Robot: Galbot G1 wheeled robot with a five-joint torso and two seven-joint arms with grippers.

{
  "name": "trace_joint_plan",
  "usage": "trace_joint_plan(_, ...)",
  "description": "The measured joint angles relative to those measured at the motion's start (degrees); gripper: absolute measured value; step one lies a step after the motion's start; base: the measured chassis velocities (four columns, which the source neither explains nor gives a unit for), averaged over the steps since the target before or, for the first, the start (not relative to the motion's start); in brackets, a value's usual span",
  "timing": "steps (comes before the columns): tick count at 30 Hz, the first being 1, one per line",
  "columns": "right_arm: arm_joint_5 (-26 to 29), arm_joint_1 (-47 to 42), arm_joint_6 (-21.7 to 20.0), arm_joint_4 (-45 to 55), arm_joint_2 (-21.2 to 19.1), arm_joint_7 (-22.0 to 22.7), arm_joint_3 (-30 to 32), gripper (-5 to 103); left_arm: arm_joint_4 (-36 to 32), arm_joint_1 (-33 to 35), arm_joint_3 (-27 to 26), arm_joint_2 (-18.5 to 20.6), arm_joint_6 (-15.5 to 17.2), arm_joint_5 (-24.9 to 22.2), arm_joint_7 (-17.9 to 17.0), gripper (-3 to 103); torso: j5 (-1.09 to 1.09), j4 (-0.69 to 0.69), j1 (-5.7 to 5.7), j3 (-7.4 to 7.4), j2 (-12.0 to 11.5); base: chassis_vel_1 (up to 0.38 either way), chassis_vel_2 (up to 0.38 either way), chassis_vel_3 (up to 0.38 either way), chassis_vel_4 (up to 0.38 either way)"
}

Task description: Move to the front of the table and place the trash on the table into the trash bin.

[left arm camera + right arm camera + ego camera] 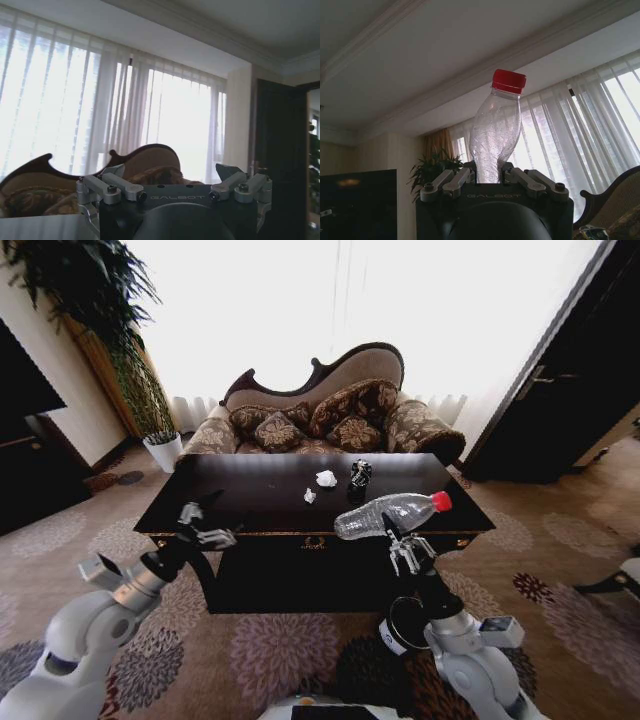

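Both my arms sit low in the head view, over patterned floral carpet (270,650). Right gripper (405,552) is clamped on the clear plastic bottle (385,515), red cap (441,501) pointing toward my right, bottle lifted at the front edge of the table (250,510). From the right wrist view the bottle (496,135) stands up between my fingers (451,181), pinched around its middle, cap (509,81) on top. Left gripper (200,525) hovers at the table's front-left corner, fingers spread, nothing in them; same in the left wrist view (175,192).

Table is dark, glossy, rectangular, with a small gold ornament (314,542) on the front rail. On it: two small white paper balls (326,478) (310,496), near each other mid-table, and a black-and-silver shiny lump (360,473) just right of them. Trash bin (400,625) is on the floor right beside my right arm, in front of the table, black with a white label (388,640); writing on it unreadable.

Room: ornate sofa (330,415) with patterned cushions behind the table, bright sheer-curtained windows (330,310) beyond, a tall plant (110,330) in a white pot (163,452) at left, dark door (570,390) at right.

Legible text: "GALBOT" on each gripper body (177,197) (494,196).
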Motion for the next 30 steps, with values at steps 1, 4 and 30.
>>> trace_joint_plan(1, -1.1, 0.1, 0.1, -0.5, 0.0, 0.0, 0.5, 21, 0.2, 0.7, -2.7, -1.2, 0.3, -0.4, -1.0, 100, -0.01, -0.01, 0.00, 0.00, 0.0, 0.000, 0.000, 0.000, 0.000)
trace_joint_plan(4, -2.5, 1.0, 0.1, -1.7, -0.2, 0.0, 0.4, 21, 0.2, 2.0, -7.1, -2.8, 0.4, -1.1, -1.7, 100, 0.02, 0.01, 0.00, 0.00, 0.0, 0.000, 0.000, 0.000, 0.000)
trace_joint_plan(30, -4.2, 2.3, 14.4, -36.3, 0.6, -1.5, 8.5, 21, -0.3, 3.8, -12.4, -4.9, 0.4, -1.5, -1.4, 100, 0.02, 0.02, 0.00, 0.00, 0.0, 0.000, 0.000, 0.000, 0.000)
